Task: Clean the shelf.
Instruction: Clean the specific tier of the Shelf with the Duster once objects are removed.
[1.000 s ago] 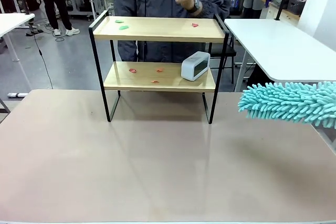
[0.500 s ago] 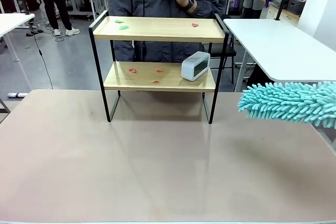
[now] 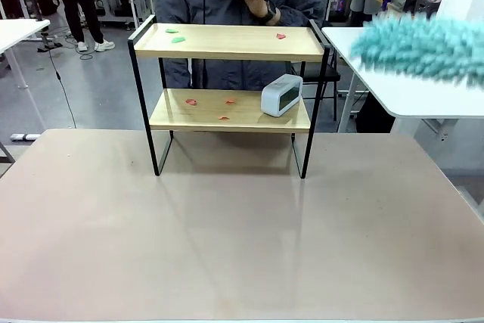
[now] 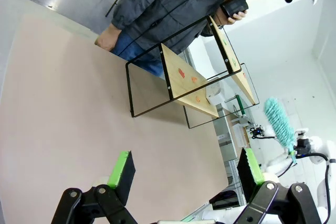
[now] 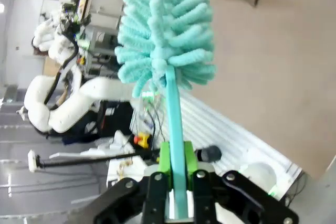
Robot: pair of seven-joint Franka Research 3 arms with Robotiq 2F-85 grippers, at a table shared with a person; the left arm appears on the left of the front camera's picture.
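The right gripper (image 5: 177,182) squeezes the handle of the teal duster (image 5: 165,30). The left gripper (image 4: 186,167) is spread wide, holding nothing. Near the shelf (image 3: 227,41), the duster looks blurry and cut off.

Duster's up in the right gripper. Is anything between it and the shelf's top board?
Nothing visible stands between the duster and the top board of the shelf except the black frame rail raised at its right end. On the lower board a white clock stands near the right end, in a sweep's way.
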